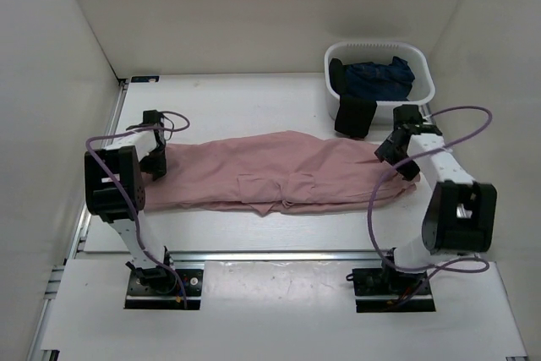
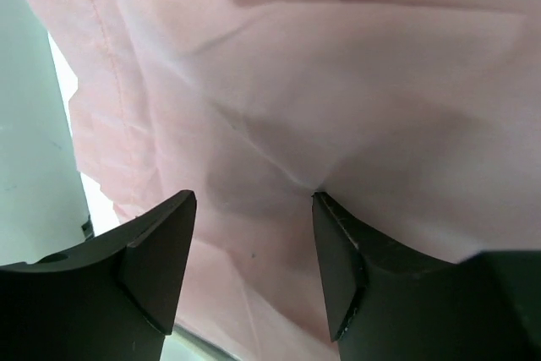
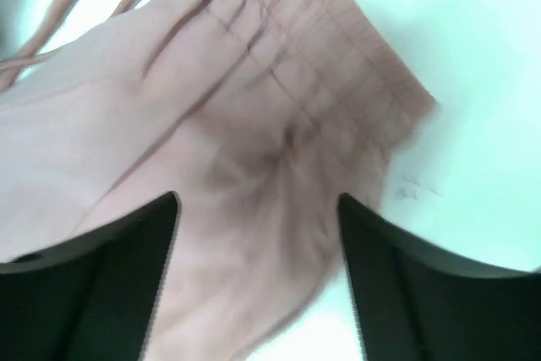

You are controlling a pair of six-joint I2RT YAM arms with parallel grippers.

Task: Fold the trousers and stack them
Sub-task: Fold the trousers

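Near the clothes-filled basket [image 1: 397,112], left pincer [image 2: 254,200] and right pincer [image 3: 258,200] gape over trousers [image 1: 279,173].

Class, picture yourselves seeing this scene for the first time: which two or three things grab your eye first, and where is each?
The long dusty-pink trousers of thin wrinkly fabric lie stretched sideways across the middle of the white table. The left gripper hangs open at their leg end, and the right gripper hangs open over the gathered waistband. At the far right corner stands a white plastic basket holding dark blue clothes.
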